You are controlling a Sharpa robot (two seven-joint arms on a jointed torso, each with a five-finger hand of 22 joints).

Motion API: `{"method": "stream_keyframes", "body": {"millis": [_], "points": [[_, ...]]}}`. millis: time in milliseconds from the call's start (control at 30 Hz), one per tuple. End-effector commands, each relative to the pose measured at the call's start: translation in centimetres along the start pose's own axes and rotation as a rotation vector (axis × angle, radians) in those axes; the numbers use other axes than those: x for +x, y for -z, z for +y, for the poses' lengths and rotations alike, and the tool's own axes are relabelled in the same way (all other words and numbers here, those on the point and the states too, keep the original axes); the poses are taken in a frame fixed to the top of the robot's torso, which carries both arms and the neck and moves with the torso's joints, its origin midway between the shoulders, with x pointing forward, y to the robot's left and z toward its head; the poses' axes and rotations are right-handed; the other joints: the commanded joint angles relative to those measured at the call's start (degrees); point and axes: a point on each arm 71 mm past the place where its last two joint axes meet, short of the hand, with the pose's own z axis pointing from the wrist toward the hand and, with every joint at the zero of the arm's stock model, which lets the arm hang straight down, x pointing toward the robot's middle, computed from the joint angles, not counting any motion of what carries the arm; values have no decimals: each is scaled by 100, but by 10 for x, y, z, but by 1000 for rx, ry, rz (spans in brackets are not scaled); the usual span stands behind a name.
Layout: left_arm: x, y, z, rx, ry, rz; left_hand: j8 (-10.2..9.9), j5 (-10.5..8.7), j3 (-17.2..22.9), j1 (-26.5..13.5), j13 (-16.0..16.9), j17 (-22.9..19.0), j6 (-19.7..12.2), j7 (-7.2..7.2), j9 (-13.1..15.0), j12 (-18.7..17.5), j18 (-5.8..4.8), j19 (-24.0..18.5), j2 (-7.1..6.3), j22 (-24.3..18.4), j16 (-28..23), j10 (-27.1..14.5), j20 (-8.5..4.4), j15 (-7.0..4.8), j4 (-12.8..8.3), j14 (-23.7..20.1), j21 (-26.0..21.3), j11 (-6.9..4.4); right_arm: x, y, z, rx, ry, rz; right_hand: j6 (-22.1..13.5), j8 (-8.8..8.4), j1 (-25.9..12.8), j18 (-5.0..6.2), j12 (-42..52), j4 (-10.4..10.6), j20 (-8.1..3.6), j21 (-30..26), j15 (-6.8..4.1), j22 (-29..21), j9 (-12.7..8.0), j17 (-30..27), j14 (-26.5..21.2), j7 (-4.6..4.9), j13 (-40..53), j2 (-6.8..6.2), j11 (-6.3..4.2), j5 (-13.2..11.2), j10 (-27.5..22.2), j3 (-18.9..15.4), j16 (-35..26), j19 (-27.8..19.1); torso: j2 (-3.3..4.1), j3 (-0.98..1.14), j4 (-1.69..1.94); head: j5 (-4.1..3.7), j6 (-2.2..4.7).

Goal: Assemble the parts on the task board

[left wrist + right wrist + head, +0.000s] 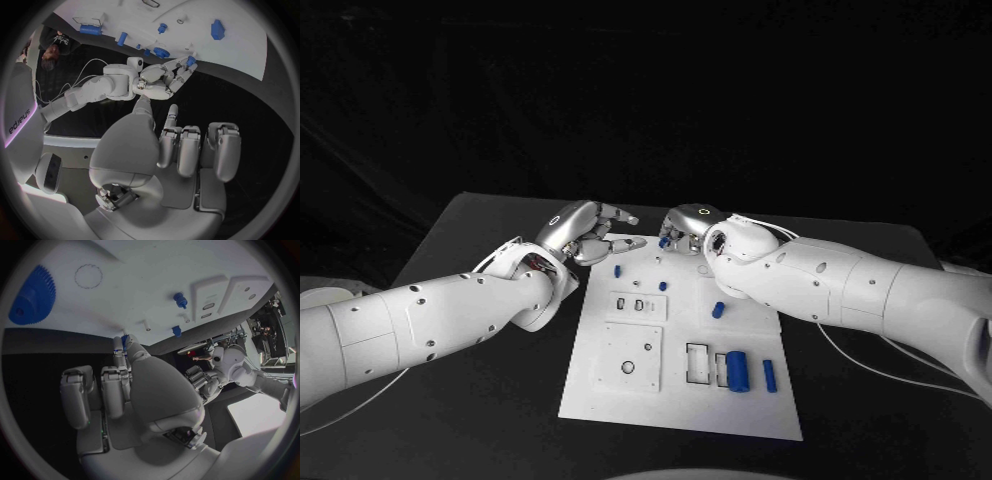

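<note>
The white task board lies in the middle of the black table. My right hand hovers over the board's far edge and pinches a small blue part at its fingertips; the same blue part peeks out between thumb and finger. My left hand sits at the far left corner of the board, its fingers curled in with nothing in them. Loose blue pegs lie on the board. A blue gear rests flat on it near the right hand.
Two longer blue pieces stand by rectangular slots at the board's near right. A raised white block with holes sits at the near left. Black table surrounds the board; both arms flank its far half.
</note>
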Motion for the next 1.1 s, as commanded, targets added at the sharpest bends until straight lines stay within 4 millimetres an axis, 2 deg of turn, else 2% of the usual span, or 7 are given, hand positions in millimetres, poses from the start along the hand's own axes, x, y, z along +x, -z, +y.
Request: {"method": "stream_keyframes", "body": {"millis": [33, 267, 667, 767, 933, 1100], "points": [[-1, -1, -2, 8, -6, -9, -33, -16, -16, 0, 1509, 1509, -31, 16, -6, 15, -42, 613, 54, 1509, 15, 605, 32, 40, -2, 617, 14, 48, 0, 0, 1, -1, 14, -3, 18, 39, 42, -39, -23, 6, 40, 26, 43, 1507, 42, 1509, 607, -4, -8, 1, 12, 36, -37, 41, 23, 611, -1, -4, -5, -8, 4], [-2, -1, -2, 8, -6, -9, -33, -16, -16, 0, 1509, 1509, -31, 16, -6, 15, -42, 613, 54, 1509, 15, 605, 32, 40, -2, 617, 14, 48, 1, -1, 1, 6, 17, 7, 18, 39, 42, -39, -23, 6, 40, 26, 43, 1507, 42, 1509, 607, -4, -8, 1, 12, 36, -37, 41, 23, 611, -2, 3, 3, -21, 5], [-1, -2, -1, 7, -7, -7, -33, -16, -16, 0, 1509, 1509, -31, 16, -6, 15, -42, 613, 54, 1509, 15, 605, 32, 40, -2, 617, 14, 48, 3, -2, 2, 19, 23, 25, -76, -2, 35, -39, -24, 27, 54, 26, 54, 1507, 15, 1509, 607, -10, -9, -35, 27, 38, -96, 104, 23, 611, -5, -6, 8, -36, 32], [-1, -2, -1, 7, -7, -7, -33, -16, -16, 0, 1509, 1509, -31, 16, -6, 15, -42, 613, 54, 1509, 15, 605, 32, 40, -2, 617, 14, 48, 3, -2, 1, 24, 25, 31, -136, -10, 19, -39, -25, 41, 63, 26, 64, 1507, 0, 1509, 607, -17, -9, -69, 39, 36, -126, 121, 23, 611, 0, -9, 8, -35, 40], [-1, -2, -2, 7, -7, -7, -33, -16, -16, 0, 1509, 1509, -31, 16, -6, 15, -42, 613, 54, 1509, 15, 605, 32, 40, -2, 617, 14, 48, 4, -2, 1, 32, 27, 43, -425, -17, -56, -39, -27, 107, 109, 26, 124, 1507, -39, 1509, 607, -59, -9, -197, 109, 32, -270, 147, 23, 611, -2, -6, 8, -37, 32], [-1, -2, -2, 7, -7, -6, -30, -17, -21, 1, 1509, 1509, -27, 15, -6, 15, -42, 613, 60, 1509, 15, 605, 33, 40, -2, 617, 14, 48, 5, -2, 1, 36, 29, 52, -460, -7, -66, -39, -27, 124, 128, 26, 144, 1507, -34, 1509, 607, -66, -9, -217, 131, 30, -309, 171, 23, 611, 0, -4, 5, -36, 25]]}}
